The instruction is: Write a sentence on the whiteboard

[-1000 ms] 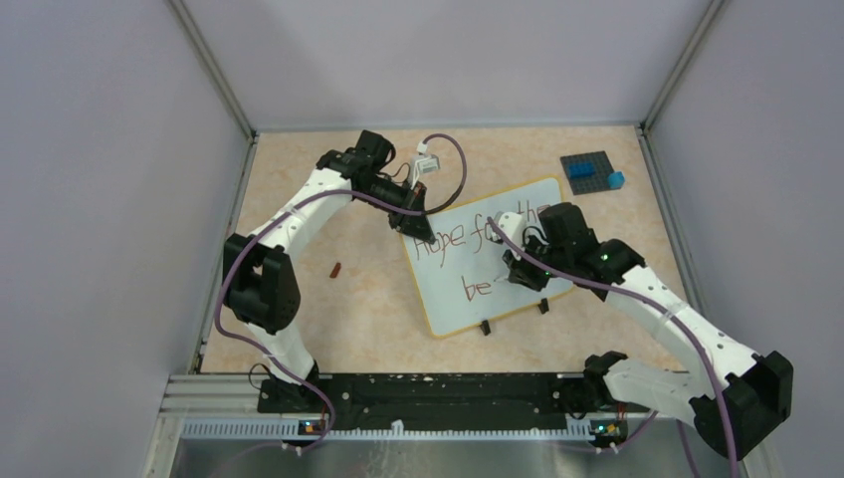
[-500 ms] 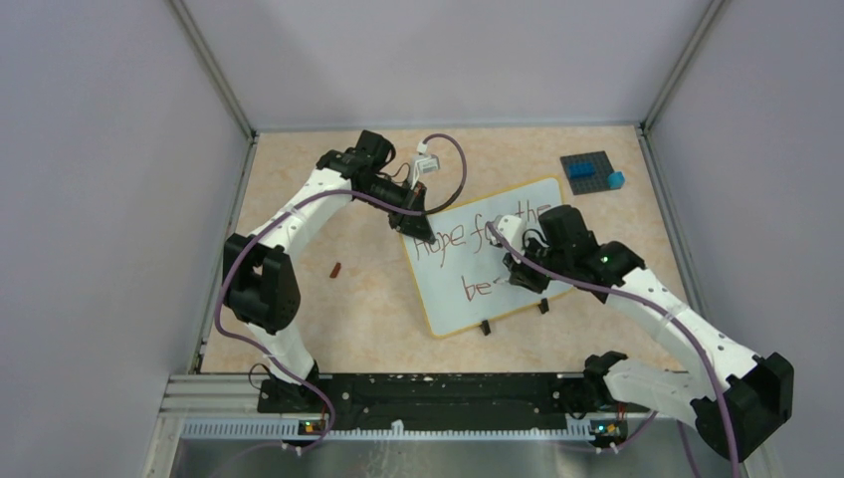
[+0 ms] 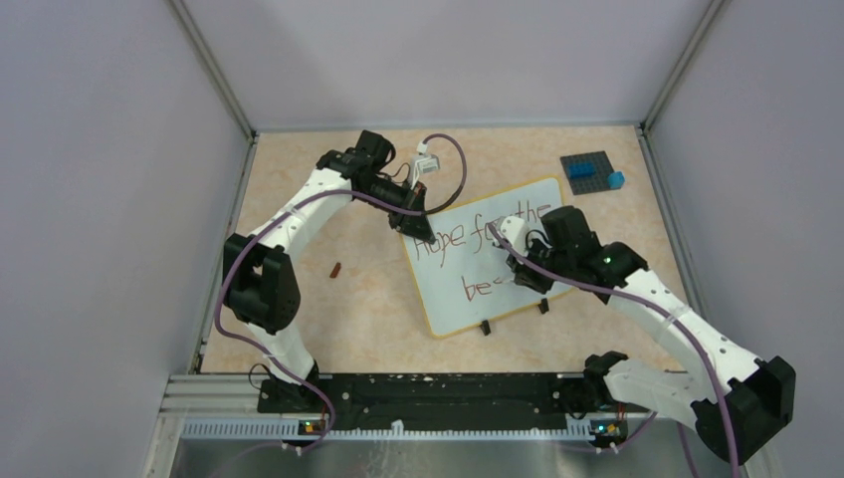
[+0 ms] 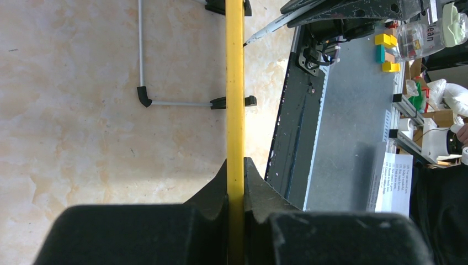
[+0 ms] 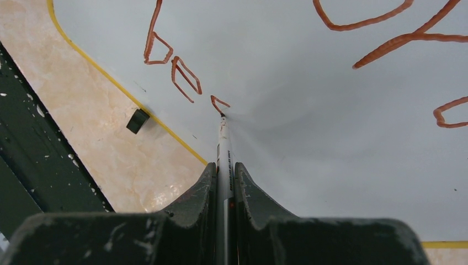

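The left gripper (image 4: 235,161) clamps the whiteboard (image 3: 450,304) rim and the right gripper (image 5: 225,165) pinches a marker (image 5: 223,135), while the sentence (image 3: 468,244) reads "Hope for the be" with an apparent "s" begun, leaving "t." unwritten.

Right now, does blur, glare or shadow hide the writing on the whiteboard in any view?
Right wrist: strokes and marker tip sharp, soft grey shadow on the whiteboard around it. Left wrist: board edge-on, only its yellow rim shows, near fingers dark. Top external: even light, sentence small, partly behind the right arm.
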`<control>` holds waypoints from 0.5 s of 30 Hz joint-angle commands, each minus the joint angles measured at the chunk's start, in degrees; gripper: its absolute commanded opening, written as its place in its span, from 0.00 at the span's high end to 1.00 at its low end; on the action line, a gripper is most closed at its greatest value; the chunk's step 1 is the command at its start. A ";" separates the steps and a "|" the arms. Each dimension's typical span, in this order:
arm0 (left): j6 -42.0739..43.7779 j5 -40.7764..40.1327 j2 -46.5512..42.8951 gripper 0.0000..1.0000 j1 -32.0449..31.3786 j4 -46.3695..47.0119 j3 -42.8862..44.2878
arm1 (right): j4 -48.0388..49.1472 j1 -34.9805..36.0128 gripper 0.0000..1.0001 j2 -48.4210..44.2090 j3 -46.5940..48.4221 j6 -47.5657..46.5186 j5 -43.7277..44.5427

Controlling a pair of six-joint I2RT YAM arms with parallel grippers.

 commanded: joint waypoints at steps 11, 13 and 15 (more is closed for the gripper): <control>3.88 -2.73 -1.16 1.00 -0.17 1.63 -0.43 | 1.73 -0.41 1.00 -0.07 -1.83 -0.24 -0.72; 3.90 -2.79 -1.30 1.00 -0.18 1.68 -0.44 | 2.52 0.54 1.00 0.34 -1.31 0.52 -1.07; 3.86 -2.68 -1.26 1.00 -0.17 1.68 -0.37 | 3.46 1.65 1.00 0.75 -0.74 1.49 -1.05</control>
